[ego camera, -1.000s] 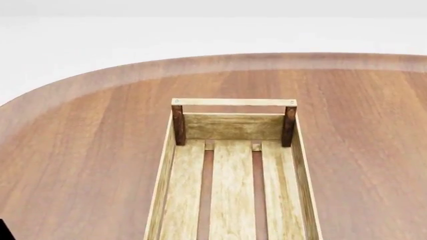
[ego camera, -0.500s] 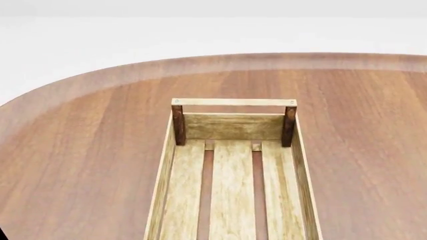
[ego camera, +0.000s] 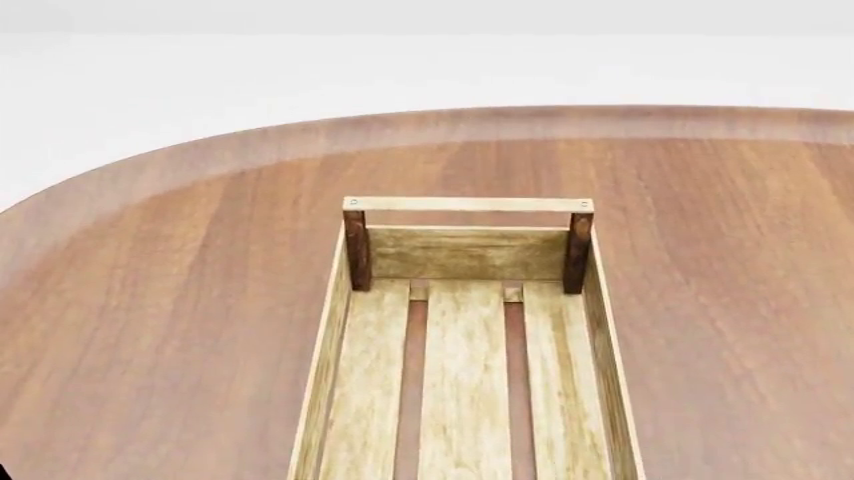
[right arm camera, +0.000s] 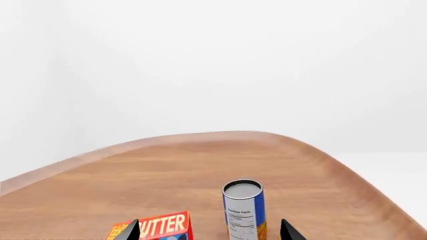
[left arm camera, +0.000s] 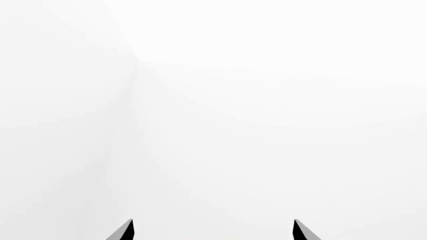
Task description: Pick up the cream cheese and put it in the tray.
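- Head view shows the tray (ego camera: pixel 466 330) on the round wooden table (ego camera: pixel 174 300), its long axis running straight away from the robot; the far end, with two dark corner posts and a pale rail handle, points toward the table's far edge, and the near end is cut off by the frame.
- Its slatted bottom is bare over the stretch in view.
- Only a dark sliver of a gripper appears in that view, at the bottom left corner.
- Right wrist view alone shows the red-orange butter box (right arm camera: pixel 155 227) and, near it, the upright blue-and-orange can (right arm camera: pixel 244 209).
- The cream cheese shows in no view, so where it lies and which way it points cannot be told.
- Right gripper (right arm camera: pixel 210 232) is level and low over the table, its dark fingertips spread wide, holding nothing.
- Left gripper (left arm camera: pixel 213 231) faces blank white, its fingertips also set wide apart and holding nothing.
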